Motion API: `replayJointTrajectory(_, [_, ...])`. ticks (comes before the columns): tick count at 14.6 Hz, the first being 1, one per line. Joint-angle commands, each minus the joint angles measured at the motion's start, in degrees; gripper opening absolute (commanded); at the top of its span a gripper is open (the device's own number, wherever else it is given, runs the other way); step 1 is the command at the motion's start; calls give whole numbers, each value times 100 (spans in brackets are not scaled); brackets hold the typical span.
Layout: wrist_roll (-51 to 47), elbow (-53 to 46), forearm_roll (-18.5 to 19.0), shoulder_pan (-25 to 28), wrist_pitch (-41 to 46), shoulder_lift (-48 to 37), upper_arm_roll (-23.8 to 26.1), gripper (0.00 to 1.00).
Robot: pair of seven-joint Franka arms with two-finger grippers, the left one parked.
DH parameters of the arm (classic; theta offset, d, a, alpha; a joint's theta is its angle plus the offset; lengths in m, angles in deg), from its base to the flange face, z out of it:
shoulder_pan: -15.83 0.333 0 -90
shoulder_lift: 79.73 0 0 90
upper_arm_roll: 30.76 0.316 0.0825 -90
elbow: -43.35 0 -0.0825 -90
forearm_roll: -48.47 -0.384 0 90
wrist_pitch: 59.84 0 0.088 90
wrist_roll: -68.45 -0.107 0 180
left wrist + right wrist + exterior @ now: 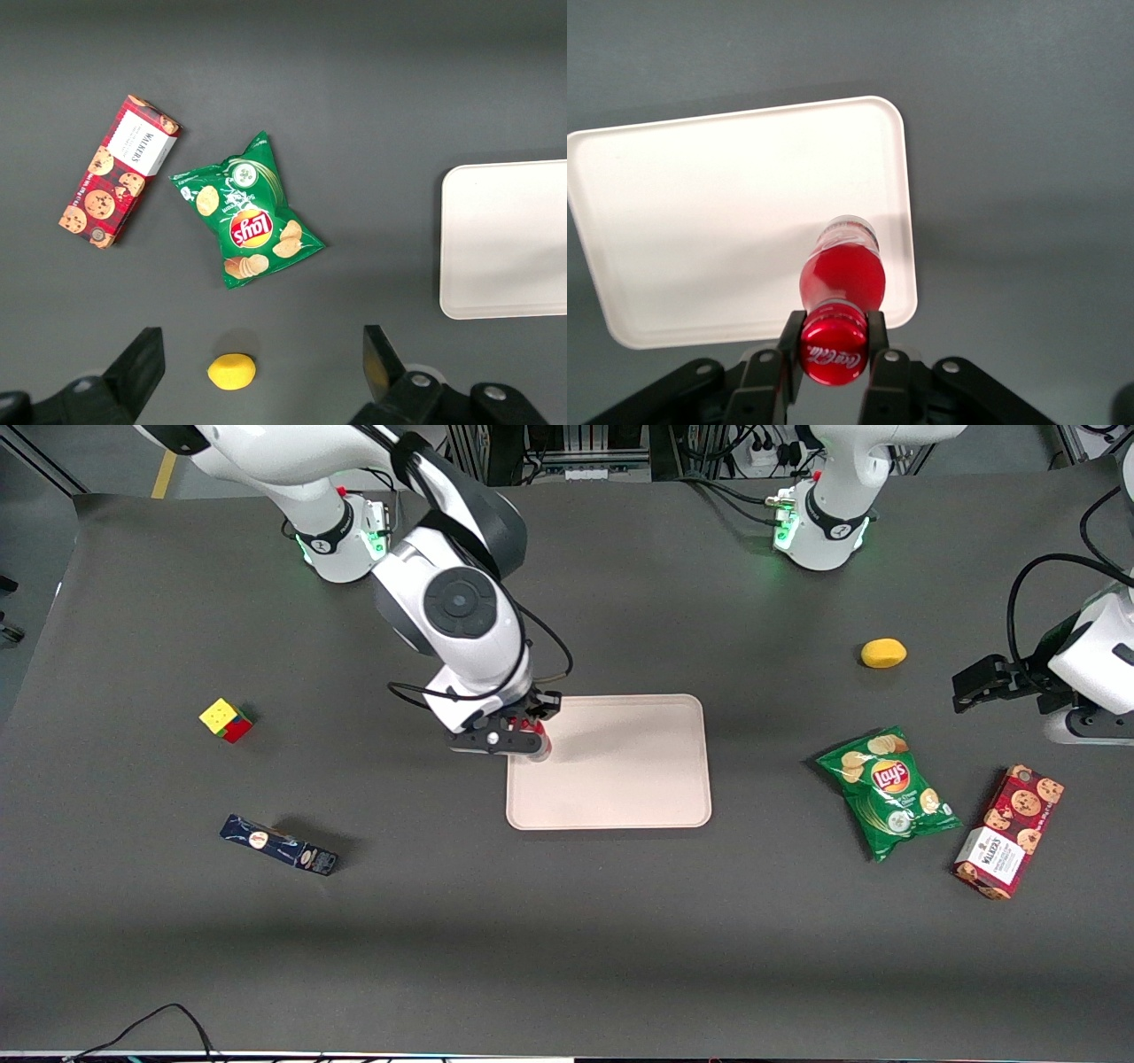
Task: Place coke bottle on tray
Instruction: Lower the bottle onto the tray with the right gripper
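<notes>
The coke bottle [842, 279], slim and red with a red cap bearing white script, stands upright in my gripper [833, 341], whose fingers are shut on its neck just under the cap. Its silvery base is over the tray [726, 221], a large pale pinkish-beige rectangle with rounded corners, close to the tray's edge; I cannot tell whether the base touches it. In the front view the gripper [523, 737] and a bit of the red bottle [534, 734] are over the tray [620, 771] at its edge toward the working arm's end.
Toward the working arm's end lie a colour cube [225, 719] and a dark blue oblong box [279, 845]. Toward the parked arm's end lie a yellow lemon [883, 653], a green chips bag [889, 789] and a red cookie box [1009, 831].
</notes>
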Motion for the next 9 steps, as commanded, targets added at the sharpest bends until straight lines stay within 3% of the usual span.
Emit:
replayJointTrajectory(1, [-324,-292,324,130,-164,354,-28,0])
replayJointTrajectory(4, [-324,-275,579,121,-261,512,-28,0])
replayJointTrajectory(9, [-341,-3,580,86,-489,539,-37,0])
